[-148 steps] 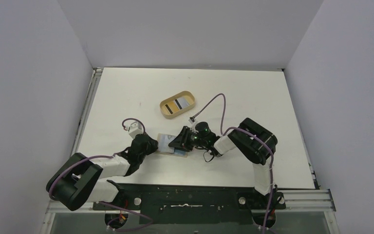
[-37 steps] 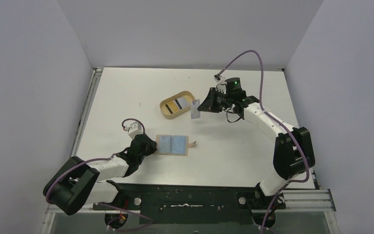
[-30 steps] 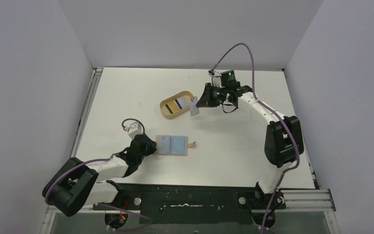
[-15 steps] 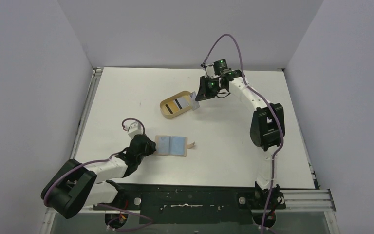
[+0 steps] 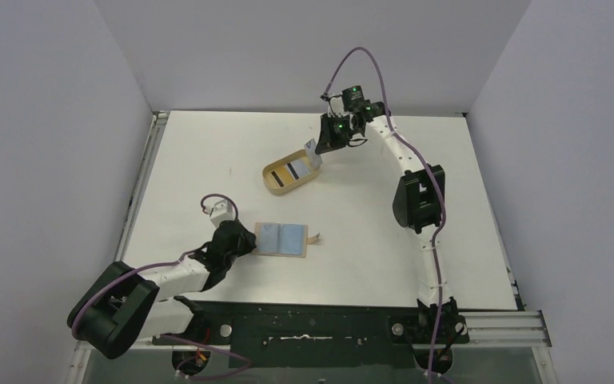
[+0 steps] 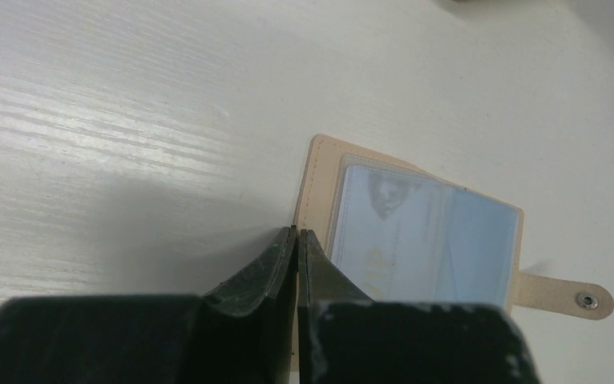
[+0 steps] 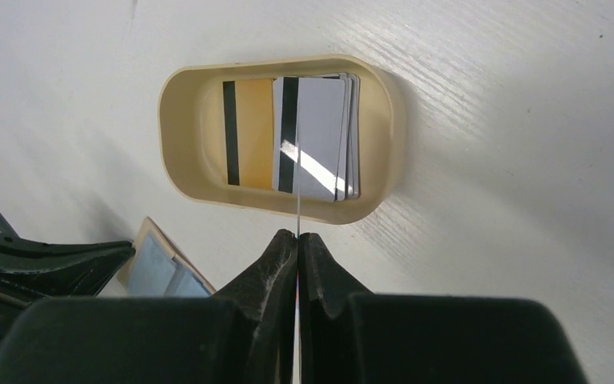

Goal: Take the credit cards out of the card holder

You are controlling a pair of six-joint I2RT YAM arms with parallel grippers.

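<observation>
The card holder (image 5: 286,238) lies open on the table, light blue inside, snap tab (image 6: 568,296) at its right. A card still shows in its blue pocket (image 6: 384,232). My left gripper (image 5: 245,240) is shut, its tips (image 6: 297,232) resting on the holder's left tan edge. My right gripper (image 5: 320,146) is shut on one credit card (image 5: 311,150), seen edge-on as a thin line (image 7: 297,210), held just above the right end of the oval tan tray (image 5: 268,172). Several cards (image 7: 312,136) with black stripes lie in the tray.
The right arm stretches far across the table toward the back wall. The tray rim (image 7: 176,136) and the open holder (image 7: 156,260) with the left gripper (image 7: 48,260) show below the right wrist. White walls close the table on three sides.
My right gripper pulled a card from the holder, carried it up and back, and now holds it over the tray's right end. The left gripper and the holder have stayed put.
</observation>
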